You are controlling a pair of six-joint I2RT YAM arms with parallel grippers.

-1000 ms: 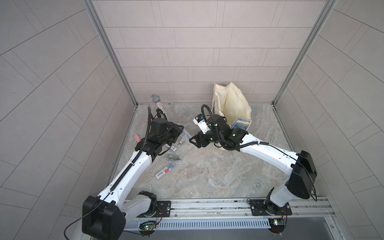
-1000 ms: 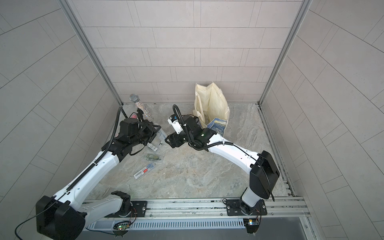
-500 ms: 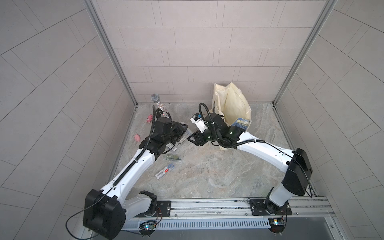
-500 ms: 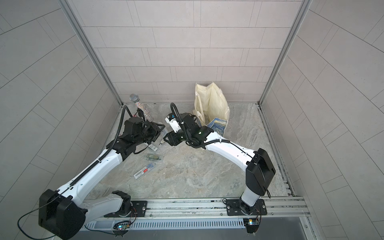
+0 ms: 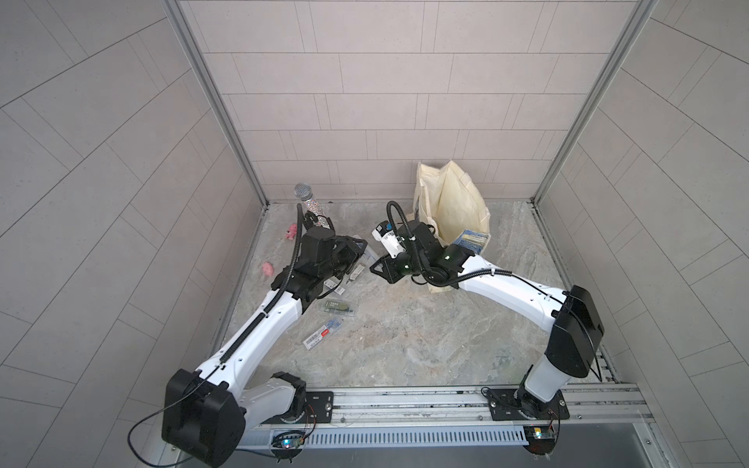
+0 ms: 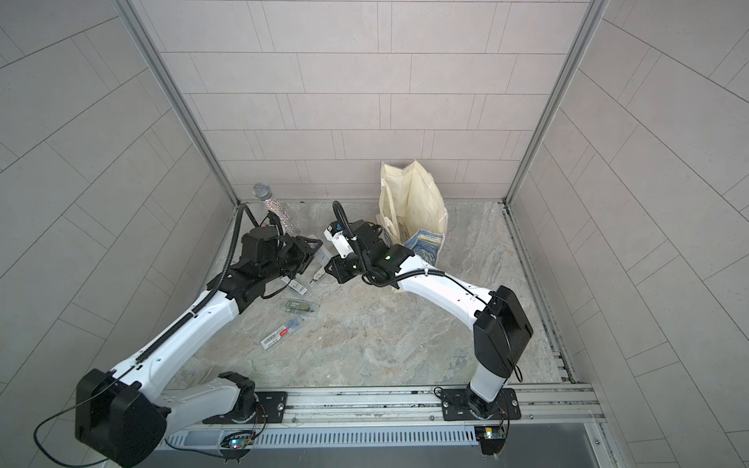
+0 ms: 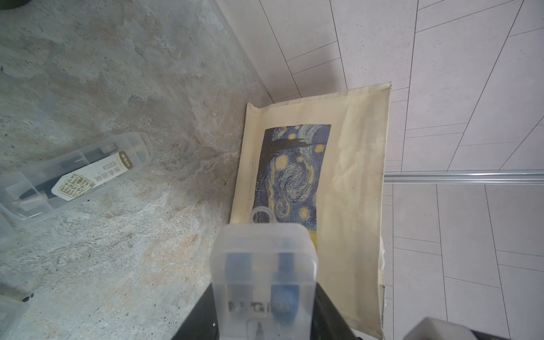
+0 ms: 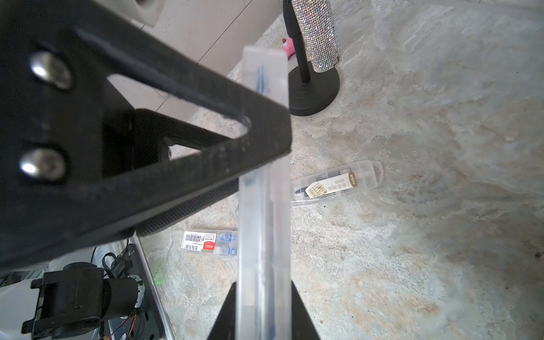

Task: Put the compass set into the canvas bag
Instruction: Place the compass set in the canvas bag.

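Observation:
The compass set (image 7: 263, 265) is a frosted plastic case with blue parts inside, held off the floor between the two arms. My left gripper (image 7: 265, 309) is shut on one end of it. My right gripper (image 8: 263, 309) is shut on the other end, where the case (image 8: 263, 206) shows edge-on with a left finger (image 8: 176, 147) pressed against it. In both top views the grippers (image 5: 358, 249) (image 5: 377, 269) meet left of the canvas bag (image 5: 450, 202) (image 6: 413, 198). The bag stands upright at the back wall, its mouth open upward and the blue swirl print (image 7: 294, 176) on its side.
Two more clear cases lie on the floor under the left arm, one with dark contents (image 5: 336, 306) (image 8: 335, 182) and one with a red label (image 5: 324, 333) (image 8: 209, 243). A glittery microphone on a black stand (image 5: 310, 202) and two small pink items (image 5: 267, 268) are at the back left.
The right gripper has closed onto the compass set that the left gripper holds. Both arms shifted slightly toward the back, bringing the grippers together.

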